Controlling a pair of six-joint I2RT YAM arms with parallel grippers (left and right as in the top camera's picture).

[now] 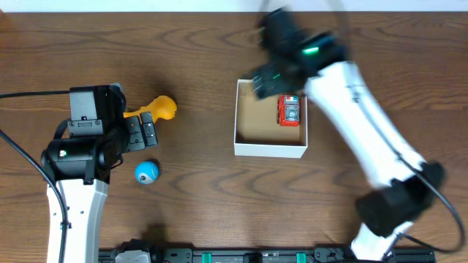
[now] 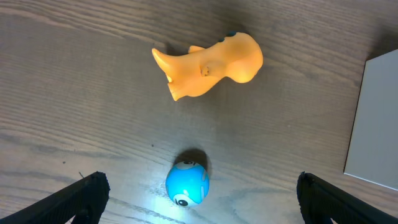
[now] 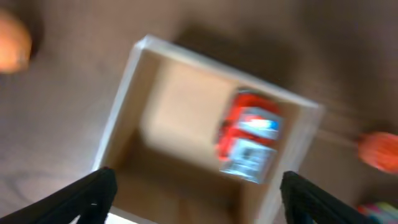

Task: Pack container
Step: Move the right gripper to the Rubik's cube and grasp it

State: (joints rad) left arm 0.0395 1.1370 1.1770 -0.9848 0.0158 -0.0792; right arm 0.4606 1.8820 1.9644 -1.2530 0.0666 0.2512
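Note:
The container (image 1: 269, 150) is a square white box with a brown inside, near the table's middle. A red toy car (image 1: 289, 111) lies in its far right corner; it also shows in the blurred right wrist view (image 3: 249, 143). My right gripper (image 3: 196, 199) is open and empty above the container (image 3: 118, 118). A yellow toy (image 1: 159, 108) and a blue ball (image 1: 146, 172) lie left of the container. My left gripper (image 2: 199, 208) is open and empty, high above the table.
The container's white wall (image 2: 376, 118) shows at the right edge of the left wrist view. Orange blurs show at the left (image 3: 12, 43) and right (image 3: 380, 151) edges of the right wrist view.

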